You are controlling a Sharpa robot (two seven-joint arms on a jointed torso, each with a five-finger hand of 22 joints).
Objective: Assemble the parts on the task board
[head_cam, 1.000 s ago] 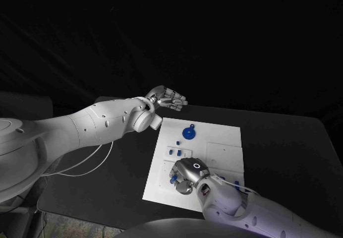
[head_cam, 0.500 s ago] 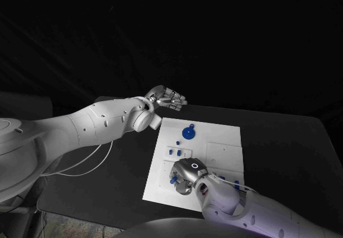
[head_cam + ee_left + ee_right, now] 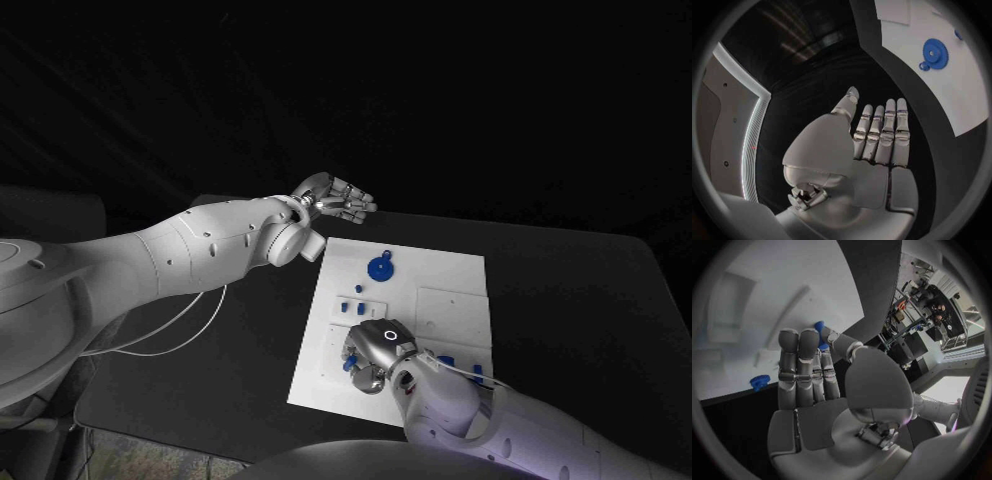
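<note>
Head view: loose parts [image 3: 359, 301] are seen on the task board [image 3: 454, 270]; a blue part [image 3: 820, 335] is pinched by the right hand [image 3: 378, 350], the left hand [image 3: 339, 198] is held wide, empty.

A flat black table [image 3: 577, 300] carries a white rectangular task board [image 3: 447, 275] lying flat at its middle, long side running away from the robot.

Overhead head view, two wrist close-ups
</note>
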